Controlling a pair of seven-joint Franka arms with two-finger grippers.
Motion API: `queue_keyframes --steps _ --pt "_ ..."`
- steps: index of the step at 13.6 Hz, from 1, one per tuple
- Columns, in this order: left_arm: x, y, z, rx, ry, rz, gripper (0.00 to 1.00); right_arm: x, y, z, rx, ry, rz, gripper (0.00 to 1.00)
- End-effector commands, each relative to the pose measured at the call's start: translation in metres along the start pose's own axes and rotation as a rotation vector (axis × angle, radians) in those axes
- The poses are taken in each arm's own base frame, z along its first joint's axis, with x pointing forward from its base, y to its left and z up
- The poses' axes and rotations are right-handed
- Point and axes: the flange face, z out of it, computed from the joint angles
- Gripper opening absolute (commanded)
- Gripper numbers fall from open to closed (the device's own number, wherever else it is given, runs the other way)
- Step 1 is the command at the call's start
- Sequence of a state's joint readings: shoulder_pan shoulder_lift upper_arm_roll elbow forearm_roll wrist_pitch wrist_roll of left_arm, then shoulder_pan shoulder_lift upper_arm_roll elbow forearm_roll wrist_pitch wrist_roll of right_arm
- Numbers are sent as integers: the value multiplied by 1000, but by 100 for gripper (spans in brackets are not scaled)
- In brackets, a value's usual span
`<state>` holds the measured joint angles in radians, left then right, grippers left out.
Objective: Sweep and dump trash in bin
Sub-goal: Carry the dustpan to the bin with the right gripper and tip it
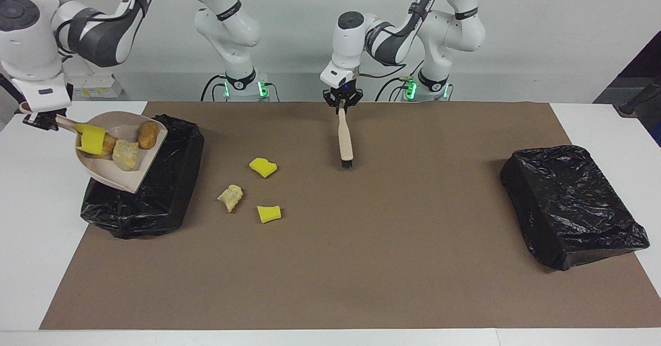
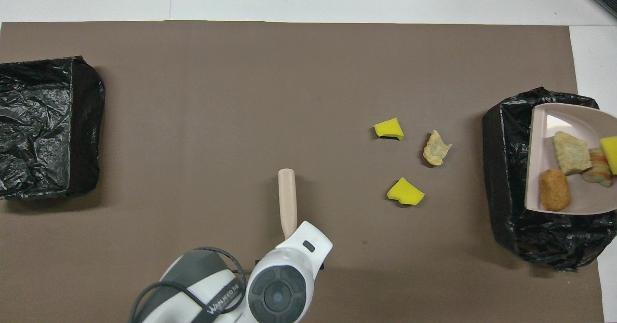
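Right claw (image 1: 40, 120) clamps dustpan (image 1: 135, 173) holding trash (image 1: 125, 154) over bin (image 1: 170, 191); left claw (image 1: 342, 104) clamps brush (image 1: 345, 139).

Bright, even light; soft shadows.

**Layout: bins, dustpan and loose scraps**

One bin (image 1: 142, 191) sits at the right arm's end of the table, a second bin (image 1: 570, 211) at the left arm's end. A dustpan (image 1: 135, 173) over the first bin carries four scraps (image 1: 125, 154). Three scraps (image 1: 263, 167) lie on the mat (image 1: 361, 263) beside that bin.
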<state>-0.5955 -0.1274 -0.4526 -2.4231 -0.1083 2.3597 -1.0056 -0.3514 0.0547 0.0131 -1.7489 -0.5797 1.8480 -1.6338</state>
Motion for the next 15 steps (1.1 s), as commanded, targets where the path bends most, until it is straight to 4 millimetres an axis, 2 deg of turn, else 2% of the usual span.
queue_keyframes --steps 1,3,4,5,7,10,12,13,15 --pt "-19 -4 2 -22 16 -33 0 39 3 9 0 -166 -76 0" --pt "-16 -7 6 -28 17 -57 0 46 4 17 -20 -206 -112 0" --pt "-13 -6 6 -36 14 -63 12 47 4 16 -18 -220 -123 0" --pt "-6 -8 8 -29 4 -84 99 49 3 15 -9 -225 -126 0" --pt "20 -16 1 -31 4 -126 100 42 0 3 21 -234 -113 0" --pt "64 -29 -18 24 -49 -88 100 1 -21 -60 18 -205 -18 0" --pt "91 -40 -37 31 -66 -66 100 -18 -42 -100 23 -68 82 0" --pt "102 -45 -44 28 -65 -62 100 -20 -49 -119 26 11 127 0" --pt "134 -62 -63 20 -66 -55 100 -2 -55 -146 34 169 277 0"
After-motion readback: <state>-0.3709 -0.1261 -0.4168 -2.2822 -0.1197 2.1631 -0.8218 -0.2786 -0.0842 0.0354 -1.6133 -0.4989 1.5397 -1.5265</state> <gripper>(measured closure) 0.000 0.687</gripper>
